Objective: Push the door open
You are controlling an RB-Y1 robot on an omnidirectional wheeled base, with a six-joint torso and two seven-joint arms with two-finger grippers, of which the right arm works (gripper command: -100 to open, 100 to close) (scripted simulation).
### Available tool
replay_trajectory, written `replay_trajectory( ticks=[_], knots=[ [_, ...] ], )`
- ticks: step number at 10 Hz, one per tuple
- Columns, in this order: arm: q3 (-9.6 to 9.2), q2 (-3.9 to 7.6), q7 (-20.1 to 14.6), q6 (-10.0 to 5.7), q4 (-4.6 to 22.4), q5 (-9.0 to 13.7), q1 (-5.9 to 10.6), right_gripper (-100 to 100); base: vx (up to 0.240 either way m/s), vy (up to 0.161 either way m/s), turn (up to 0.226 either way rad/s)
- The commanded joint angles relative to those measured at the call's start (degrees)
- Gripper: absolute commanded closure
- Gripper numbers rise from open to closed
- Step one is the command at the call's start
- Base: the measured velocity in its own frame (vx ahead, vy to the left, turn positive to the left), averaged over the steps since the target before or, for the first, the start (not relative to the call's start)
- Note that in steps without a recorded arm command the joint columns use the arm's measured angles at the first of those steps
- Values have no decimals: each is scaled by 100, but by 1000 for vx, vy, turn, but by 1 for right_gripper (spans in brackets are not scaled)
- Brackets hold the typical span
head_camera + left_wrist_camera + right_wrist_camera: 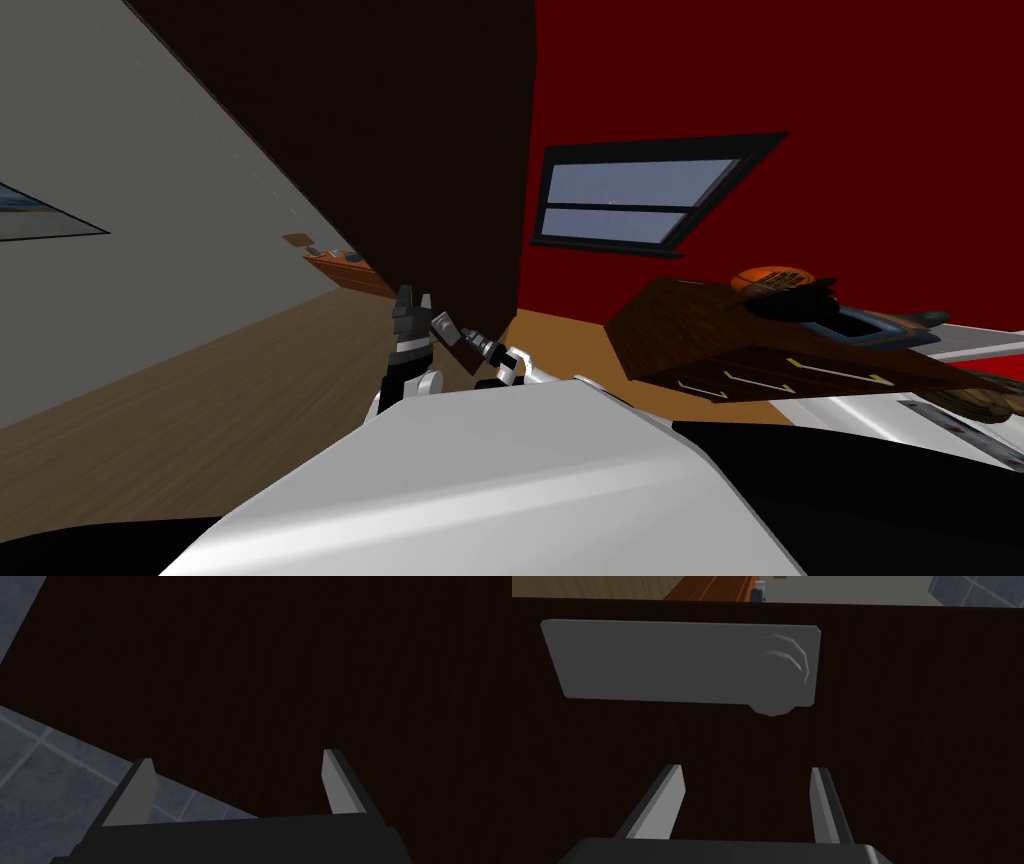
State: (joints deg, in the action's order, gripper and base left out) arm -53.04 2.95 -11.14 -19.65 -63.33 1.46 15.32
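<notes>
Door (400, 130): dark brown panel, standing ajar between a grey wall (150, 200) and a red wall (800, 80).

Head view.
- Left hand (412, 293): at the door's lower edge, fingers upright and parted. Contact with the door cannot be told.
- Right hand (440, 322): just beside the left hand, aimed at the door's face near its free edge.
- Window (630, 200): dark frame, on the red wall past the door's hinged edge.
- Dresser (740, 350): dark wood with drawers, on the window side of the door and well apart from it. Orange ball (770, 278) on top.
- Floor (200, 400): light wood, running up to the door along the grey wall.
- Orange-brown cabinet (345, 268): seen past the door's lower edge, against the grey wall.

Left wrist view.
- Door face takes up most of the frame, close ahead of the hand.
- Fingers (137, 791): set wide, holding nothing.
- Grey tiles (50, 766): beyond the door's edge.

Right wrist view.
- Door face close ahead of the hand.
- Grey plate (662, 661): flat on the door, just past the fingertips.
- Round knob (779, 676): at one end of the plate.
- Right fingers (662, 806): set wide, holding nothing, both short of the plate.
- Wood floor and orange-brown cabinet show past the door's far edge.
</notes>
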Motion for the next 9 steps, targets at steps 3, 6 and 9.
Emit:
replay_trajectory(
  ticks=[3, 6, 9],
  knots=[
    [113, -8, 26, 39, 45, 8, 20, -100, -87, -6, -18],
    [163, -42, 43, 68, 86, 4, 51, -100, 106, 167, 20],
    [228, -188, 64, 106, 139, 0, 91, -100, 113, 152, 27]
  ],
)
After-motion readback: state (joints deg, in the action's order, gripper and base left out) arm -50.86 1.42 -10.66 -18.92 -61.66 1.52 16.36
